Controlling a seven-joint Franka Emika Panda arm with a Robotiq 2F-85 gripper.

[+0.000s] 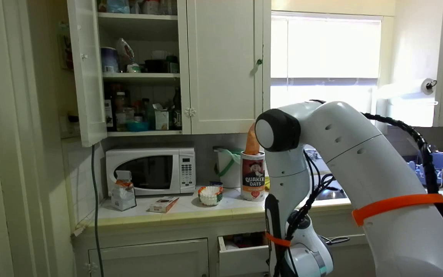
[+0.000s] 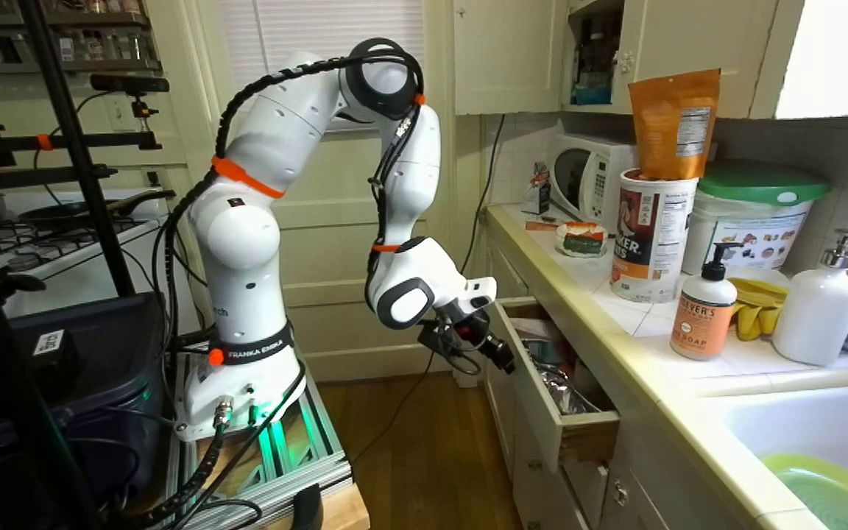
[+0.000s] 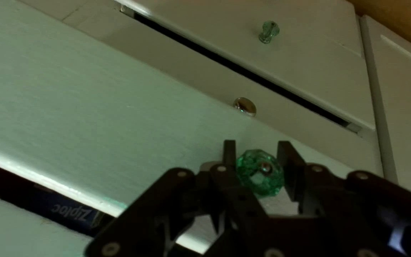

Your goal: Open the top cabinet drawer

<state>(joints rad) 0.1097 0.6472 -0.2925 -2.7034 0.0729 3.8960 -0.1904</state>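
Below a yellow-edged kitchen counter (image 2: 619,338), the top cabinet drawer (image 2: 538,412) is standing open as the gripper (image 3: 257,155) is pinching its green glass knob (image 3: 260,175), apparently because the knob is offering a sure hold for pulling.

Microwave (image 1: 144,172): both exterior views; 8 o'clock front-on, 2 o'clock along counter (image 2: 641,324)
Drawer front (image 3: 145,132): wrist close-up, slanting 10-to-4 o'clock

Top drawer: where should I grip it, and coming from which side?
Probably best by the green knob, from the front: it is round and faceted and juts from the flat front of the drawer. Pinch its opposite sides; the fingers flank it and clamp it.
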